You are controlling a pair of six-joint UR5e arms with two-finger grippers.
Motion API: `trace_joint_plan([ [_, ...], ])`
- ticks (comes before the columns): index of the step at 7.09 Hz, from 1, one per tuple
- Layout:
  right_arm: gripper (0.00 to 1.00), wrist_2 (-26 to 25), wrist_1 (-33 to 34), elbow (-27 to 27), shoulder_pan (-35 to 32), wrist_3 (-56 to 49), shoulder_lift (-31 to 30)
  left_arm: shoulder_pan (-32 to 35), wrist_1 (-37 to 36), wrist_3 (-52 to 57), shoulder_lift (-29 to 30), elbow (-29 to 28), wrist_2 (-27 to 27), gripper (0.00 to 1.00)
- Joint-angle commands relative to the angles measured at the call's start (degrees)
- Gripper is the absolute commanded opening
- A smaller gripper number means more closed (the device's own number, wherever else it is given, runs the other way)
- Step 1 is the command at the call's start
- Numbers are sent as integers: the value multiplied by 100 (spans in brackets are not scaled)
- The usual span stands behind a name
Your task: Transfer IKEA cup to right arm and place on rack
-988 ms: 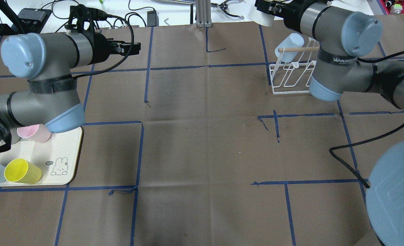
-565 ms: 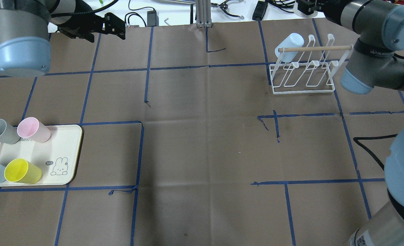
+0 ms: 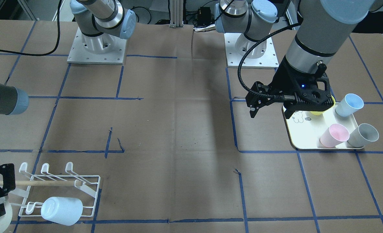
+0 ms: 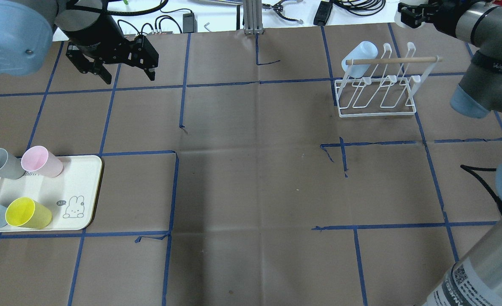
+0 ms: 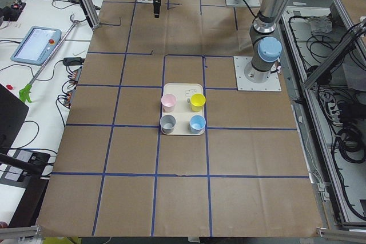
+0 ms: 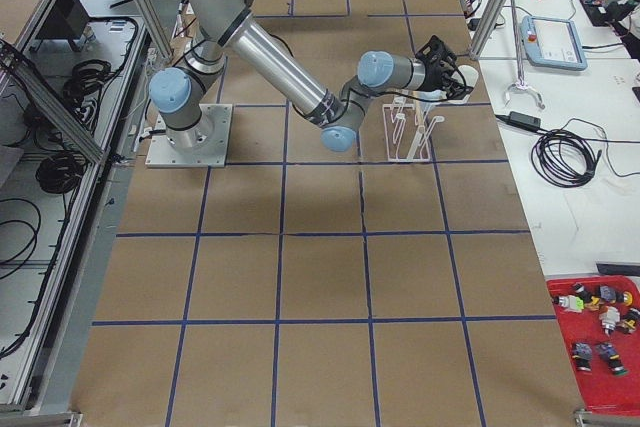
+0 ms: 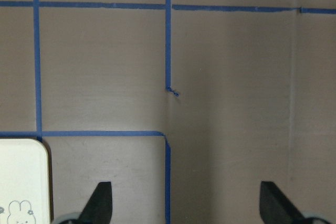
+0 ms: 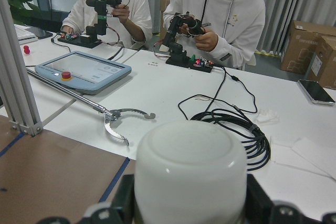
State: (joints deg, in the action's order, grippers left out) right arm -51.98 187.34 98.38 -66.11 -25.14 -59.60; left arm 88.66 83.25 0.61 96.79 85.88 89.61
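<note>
Right wrist view is showing the right pincer (image 8: 191,199) clamping a white plastic cup (image 8: 191,161), barely seen overhead; the left pincer (image 4: 128,77) is hanging with fingers apart above the brown-papered bench (image 4: 255,178).

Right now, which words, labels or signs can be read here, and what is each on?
"hi": speech bubble by the rabbit drawing on the cream tray.
White lettering on the black band of the right arm: too blurred to read.
Code sticker on the arm casing, overhead view's lower right: too small to read.
</note>
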Motion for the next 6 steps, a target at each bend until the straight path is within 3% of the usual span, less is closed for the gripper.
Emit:
trace_joint_plan([
  [1, 38, 144, -39, 153, 107, -149, 115, -7, 25, 18, -72, 147, 180, 100],
  [6, 40, 161, -66, 391, 354, -149, 212, 20, 112, 27, -90, 157, 92, 100],
])
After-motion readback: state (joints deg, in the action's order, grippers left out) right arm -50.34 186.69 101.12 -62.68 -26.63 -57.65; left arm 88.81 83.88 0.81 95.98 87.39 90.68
